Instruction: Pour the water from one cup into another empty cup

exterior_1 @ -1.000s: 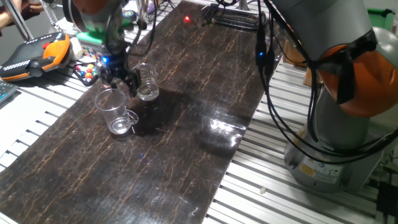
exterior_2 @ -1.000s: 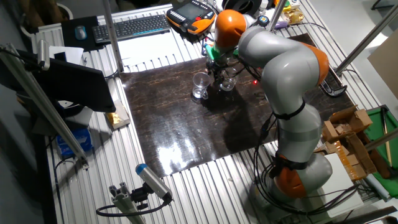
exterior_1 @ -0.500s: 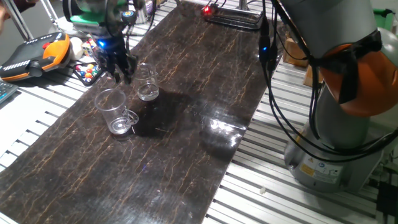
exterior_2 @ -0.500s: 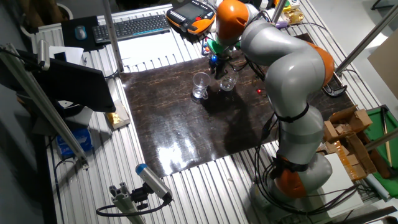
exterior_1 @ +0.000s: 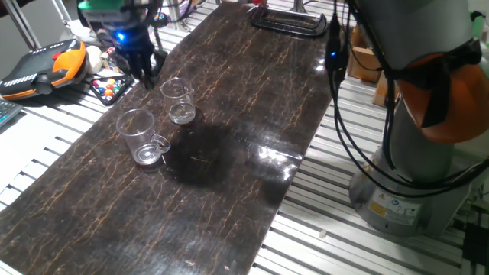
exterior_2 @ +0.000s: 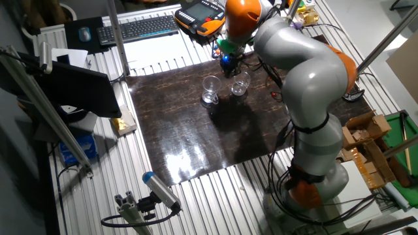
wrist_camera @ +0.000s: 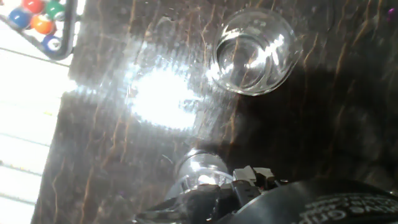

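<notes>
On the dark marbled surface (exterior_1: 229, 145) two clear glasses stand upright, near each other but apart. One fixed view shows them plainly: the larger cup (exterior_1: 140, 136) with its looped handle sits nearer the camera, and the smaller cup (exterior_1: 178, 99) stands just beyond it. A little water lies in the bottom of the smaller cup; any water inside the larger is too faint to make out. The tool (exterior_1: 137, 67) hangs above the surface's far-left edge, well clear of both glasses and holding nothing; its dark fingers look drawn close together, though the view is too small and dim to be sure — I cannot tell their exact spread.

The other fixed view shows the whole grey-and-orange arm (exterior_2: 300, 72) arching over the surface, with the tool (exterior_2: 226, 62) behind the two glasses. The hand view looks straight down on one glass rim (wrist_camera: 252, 53) and — at its top-left corner — a tray of coloured balls (wrist_camera: 40, 22), which one fixed view places beside the surface.
</notes>
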You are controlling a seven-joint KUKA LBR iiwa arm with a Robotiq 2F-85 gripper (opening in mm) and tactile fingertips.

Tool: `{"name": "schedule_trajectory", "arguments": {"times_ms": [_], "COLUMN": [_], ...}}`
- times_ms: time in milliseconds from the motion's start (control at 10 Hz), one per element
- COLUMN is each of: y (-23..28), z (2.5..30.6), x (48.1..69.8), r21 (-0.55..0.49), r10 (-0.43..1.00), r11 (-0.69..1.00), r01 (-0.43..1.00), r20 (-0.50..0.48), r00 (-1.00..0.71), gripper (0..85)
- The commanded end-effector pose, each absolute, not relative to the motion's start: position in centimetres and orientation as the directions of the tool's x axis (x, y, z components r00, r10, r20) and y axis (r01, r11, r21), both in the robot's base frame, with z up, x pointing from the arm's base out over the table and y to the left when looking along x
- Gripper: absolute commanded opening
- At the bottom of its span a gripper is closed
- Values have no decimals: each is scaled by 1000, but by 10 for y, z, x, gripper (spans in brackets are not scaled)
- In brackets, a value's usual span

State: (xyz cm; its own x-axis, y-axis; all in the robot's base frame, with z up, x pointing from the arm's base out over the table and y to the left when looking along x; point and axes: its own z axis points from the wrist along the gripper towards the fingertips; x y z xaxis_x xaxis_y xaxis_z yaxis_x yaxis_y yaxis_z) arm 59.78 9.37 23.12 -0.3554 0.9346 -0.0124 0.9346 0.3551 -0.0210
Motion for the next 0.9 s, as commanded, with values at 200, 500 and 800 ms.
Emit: {"name": "schedule_trajectory", "arguments": {"times_ms": [200, 500, 800], "y": [85, 80, 73], "z": [251, 256, 261], "x": [586, 579, 574], "r21": [-11, -15, -14], "r10": [887, 846, 798], "r11": [462, 533, 602], "r01": [887, 846, 798], "r20": [11, 13, 16], "r00": [-462, -533, -602], "gripper": [7, 7, 7]}}
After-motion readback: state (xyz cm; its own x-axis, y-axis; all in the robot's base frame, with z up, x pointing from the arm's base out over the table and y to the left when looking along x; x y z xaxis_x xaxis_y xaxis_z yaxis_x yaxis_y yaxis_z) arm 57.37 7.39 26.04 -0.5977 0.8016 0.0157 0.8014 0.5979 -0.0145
